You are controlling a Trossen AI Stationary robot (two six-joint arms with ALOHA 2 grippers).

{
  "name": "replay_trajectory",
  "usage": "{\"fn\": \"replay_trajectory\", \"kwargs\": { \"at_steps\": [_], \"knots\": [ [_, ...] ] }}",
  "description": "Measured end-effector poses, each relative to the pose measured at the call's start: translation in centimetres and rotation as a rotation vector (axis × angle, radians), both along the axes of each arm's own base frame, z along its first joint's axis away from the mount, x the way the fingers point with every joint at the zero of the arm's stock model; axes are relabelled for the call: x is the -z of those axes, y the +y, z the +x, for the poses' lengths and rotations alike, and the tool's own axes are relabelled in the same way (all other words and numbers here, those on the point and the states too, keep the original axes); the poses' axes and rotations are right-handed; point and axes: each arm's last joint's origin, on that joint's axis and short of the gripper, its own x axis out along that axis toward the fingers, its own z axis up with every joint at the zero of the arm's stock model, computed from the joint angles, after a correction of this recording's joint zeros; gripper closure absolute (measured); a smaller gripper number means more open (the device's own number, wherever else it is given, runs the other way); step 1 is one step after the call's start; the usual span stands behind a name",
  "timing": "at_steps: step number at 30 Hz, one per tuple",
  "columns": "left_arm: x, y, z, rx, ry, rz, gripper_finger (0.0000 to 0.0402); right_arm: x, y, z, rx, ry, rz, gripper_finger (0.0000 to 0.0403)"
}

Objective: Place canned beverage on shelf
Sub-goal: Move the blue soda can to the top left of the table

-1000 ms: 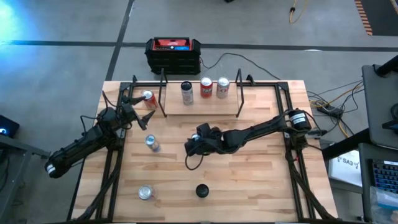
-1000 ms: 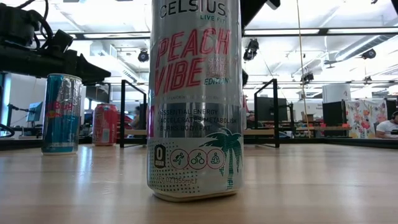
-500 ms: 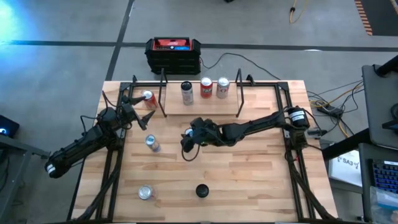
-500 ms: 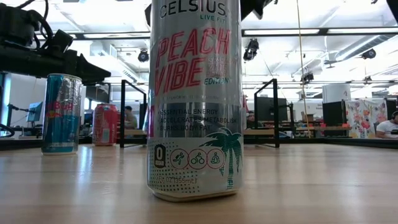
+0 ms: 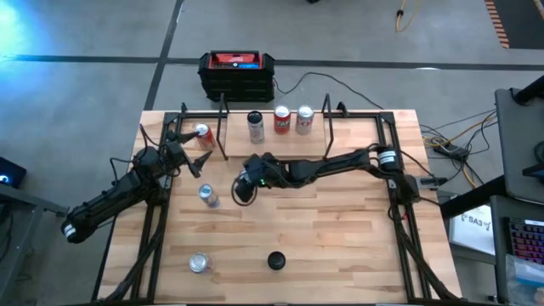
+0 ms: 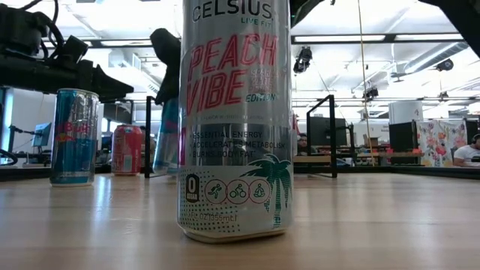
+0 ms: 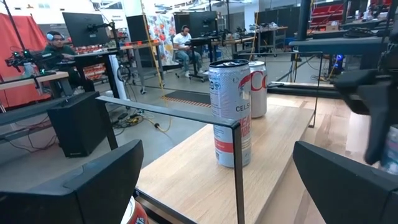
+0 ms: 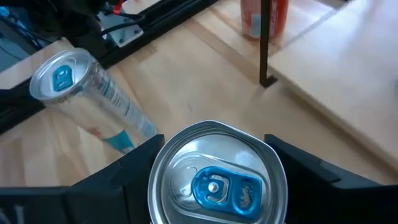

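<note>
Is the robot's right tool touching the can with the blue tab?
Touching. In the right wrist view, both dark fingers press against the sides of the can, no gap showing. The high view shows the right tool wrapped around it.

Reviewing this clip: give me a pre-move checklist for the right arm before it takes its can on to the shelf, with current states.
1. Can between right gripper fingers: ok.
2. Grip firm enough: cannot tell.
3. Held can upright: cannot tell; it looks slightly tilted in the low view.
4. Free room on shelf: ok, bare plank in front of its three cans.
5. Left gripper clear of path: ok, open beside the shelf's left end.
</note>
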Motion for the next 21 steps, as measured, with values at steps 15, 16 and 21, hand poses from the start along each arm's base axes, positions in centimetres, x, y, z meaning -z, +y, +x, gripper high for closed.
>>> {"fn": "replay_trajectory", "kwargs": {
  "at_steps": [15, 16, 21],
  "knots": [
    [0.0, 0.0, 0.0, 0.000, 0.001, -0.001, 0.0003, -1.1, -1.7, 3.6, -0.167, 0.176, -0.030, 0.0154],
    [0.0, 0.0, 0.0, 0.000, 0.001, -0.001, 0.0003, -1.1, -1.9, 3.8, -0.170, 0.173, -0.025, 0.0153],
    [0.0, 0.0, 0.0, 0.000, 0.000, 0.000, 0.0003, -1.1, -2.7, 4.5, -0.191, 0.163, 0.002, 0.0153]
  ]
}}
